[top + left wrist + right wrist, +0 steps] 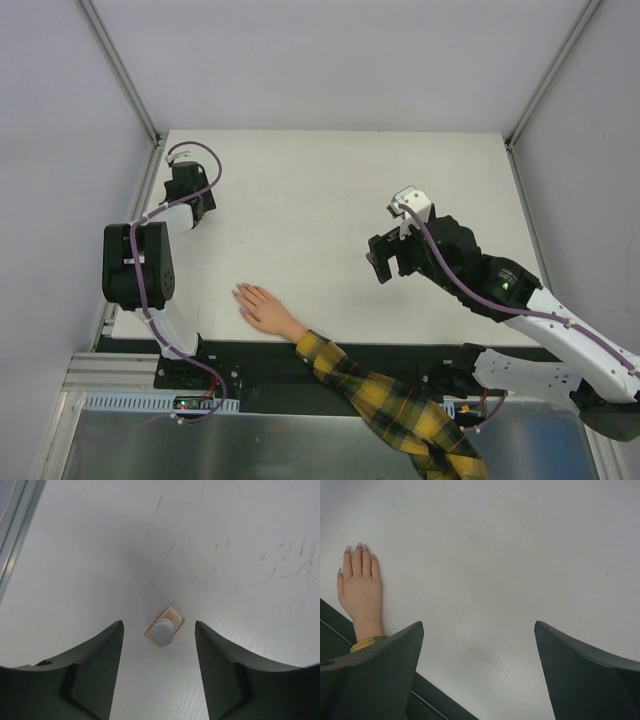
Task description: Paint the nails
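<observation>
Left gripper [158,625] hangs open, jaws spread either side of a small white-capped bottle [163,632] standing on the table [240,540], touching neither side; right gripper [479,626] is open too, holding nothing. Pale nails [359,546] tip the mannequin hand [360,587], which lies flat by the table's near edge, well apart from both grippers. They look hard, smooth and tiny, nothing to grasp; the hand seems light and may slide, so only soft brush strokes suit. Any hold belongs on the bottle's cap.

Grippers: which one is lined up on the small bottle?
The left gripper: a white-capped bottle shows in the gap between its open fingers. The right gripper frames none.
</observation>
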Controlling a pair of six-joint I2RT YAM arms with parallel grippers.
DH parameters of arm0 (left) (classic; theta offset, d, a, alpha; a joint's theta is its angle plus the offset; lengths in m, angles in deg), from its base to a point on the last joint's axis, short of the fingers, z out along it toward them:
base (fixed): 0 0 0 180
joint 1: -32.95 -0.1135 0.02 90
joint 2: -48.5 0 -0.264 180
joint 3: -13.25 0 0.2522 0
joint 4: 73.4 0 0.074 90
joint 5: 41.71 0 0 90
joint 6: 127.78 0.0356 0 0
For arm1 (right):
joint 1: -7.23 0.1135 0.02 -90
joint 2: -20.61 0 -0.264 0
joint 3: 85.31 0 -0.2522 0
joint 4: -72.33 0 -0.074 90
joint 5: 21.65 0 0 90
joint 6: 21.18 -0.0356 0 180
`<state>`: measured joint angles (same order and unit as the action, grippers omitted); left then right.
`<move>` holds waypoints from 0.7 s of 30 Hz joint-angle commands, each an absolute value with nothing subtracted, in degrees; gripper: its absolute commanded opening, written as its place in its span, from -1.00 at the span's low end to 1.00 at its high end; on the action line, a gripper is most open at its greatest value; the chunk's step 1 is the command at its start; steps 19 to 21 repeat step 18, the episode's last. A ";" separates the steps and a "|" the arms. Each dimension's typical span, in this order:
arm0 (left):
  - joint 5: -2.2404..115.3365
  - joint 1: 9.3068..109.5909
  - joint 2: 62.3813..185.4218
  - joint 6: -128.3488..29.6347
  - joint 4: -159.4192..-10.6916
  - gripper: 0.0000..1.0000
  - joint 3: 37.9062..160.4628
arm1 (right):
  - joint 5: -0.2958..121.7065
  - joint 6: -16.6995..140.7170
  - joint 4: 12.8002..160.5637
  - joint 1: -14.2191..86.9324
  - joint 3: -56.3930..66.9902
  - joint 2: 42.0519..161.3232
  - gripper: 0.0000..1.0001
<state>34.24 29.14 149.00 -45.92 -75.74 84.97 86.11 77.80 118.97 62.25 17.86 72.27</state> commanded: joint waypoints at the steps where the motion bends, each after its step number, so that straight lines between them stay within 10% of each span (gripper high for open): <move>1: 33.43 28.91 142.64 -47.00 -79.07 0.51 88.01 | 88.02 76.73 119.13 62.16 17.30 70.88 0.92; 21: 87.72 29.08 99.58 -64.76 -94.71 0.98 92.75 | 97.98 71.89 137.43 62.16 6.14 58.24 0.92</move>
